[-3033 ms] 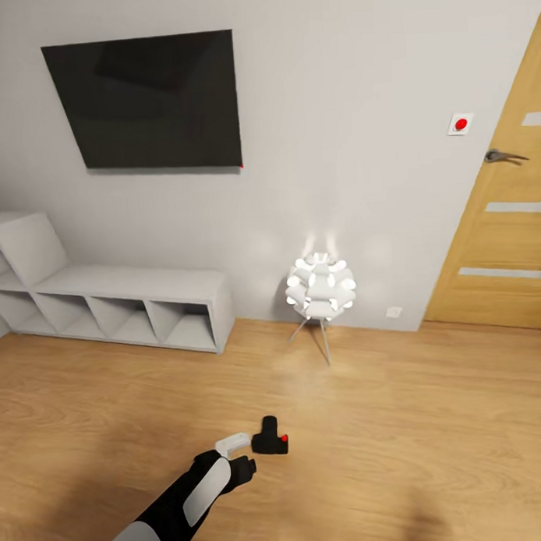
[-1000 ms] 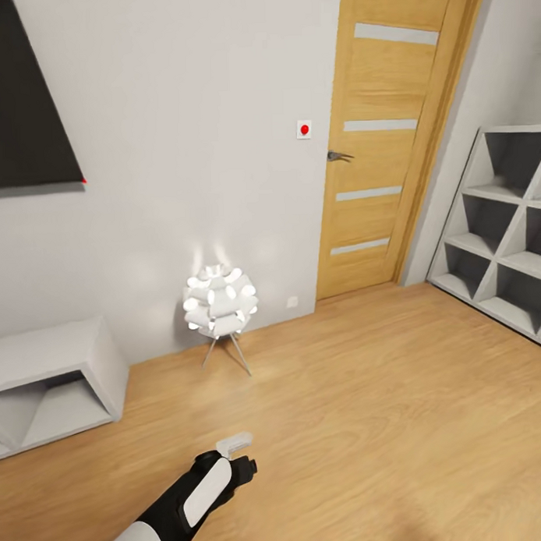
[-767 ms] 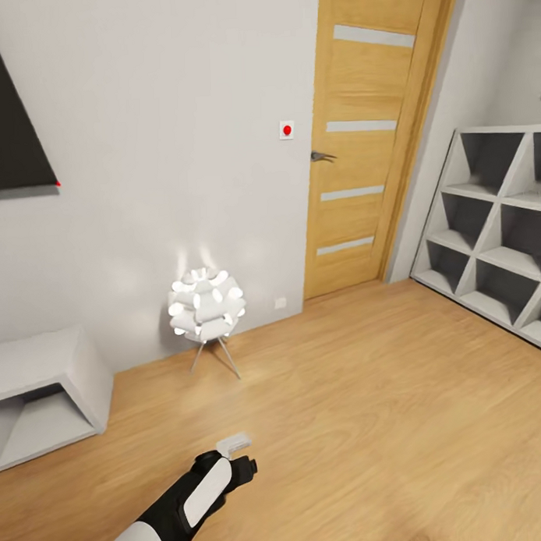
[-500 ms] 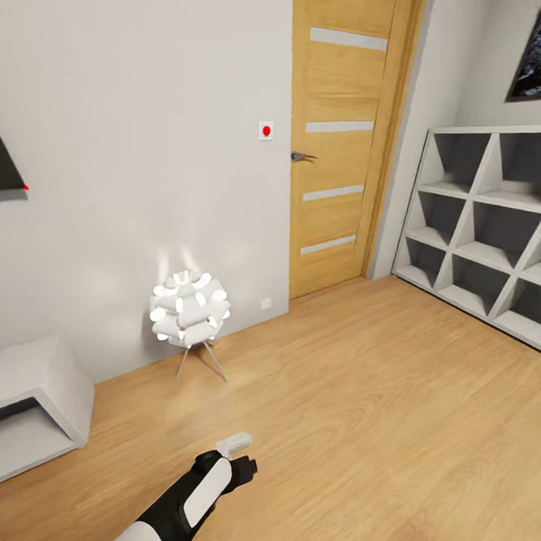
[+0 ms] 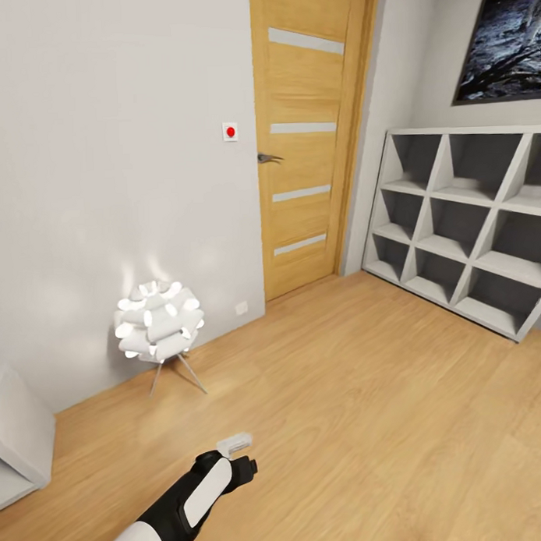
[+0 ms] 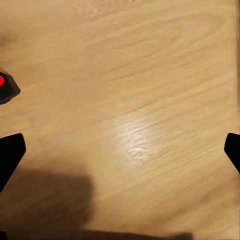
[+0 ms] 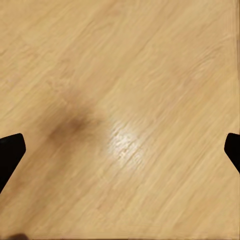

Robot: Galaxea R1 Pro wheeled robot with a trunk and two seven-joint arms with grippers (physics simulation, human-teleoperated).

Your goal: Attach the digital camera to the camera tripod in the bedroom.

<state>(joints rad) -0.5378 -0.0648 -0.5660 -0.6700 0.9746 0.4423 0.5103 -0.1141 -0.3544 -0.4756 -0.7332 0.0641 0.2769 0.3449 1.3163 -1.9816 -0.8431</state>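
Note:
My left gripper [image 5: 239,453] hangs low over the light wood floor [image 5: 368,392], at the end of the black and white arm. In the left wrist view my left gripper [image 6: 120,150] is open, its dark fingertips [image 6: 10,155] far apart with only floor between them. A small black body with a red button, the digital camera [image 6: 5,89], pokes in at that view's edge, outside the fingers. My right gripper [image 7: 120,150] is open over bare floor too. The camera tripod is out of view.
A glowing white ball lamp [image 5: 157,320] on thin legs stands by the pale wall. A wooden door [image 5: 309,136] is shut in the corner. A grey cube shelf [image 5: 464,217] lines the right wall, and a low grey unit [image 5: 19,443] sits far left.
The whole view has swung to the right: the black wall screen has left the picture and the door and cube shelf have come in. The camera seen by my left gripper earlier is gone from the head view.

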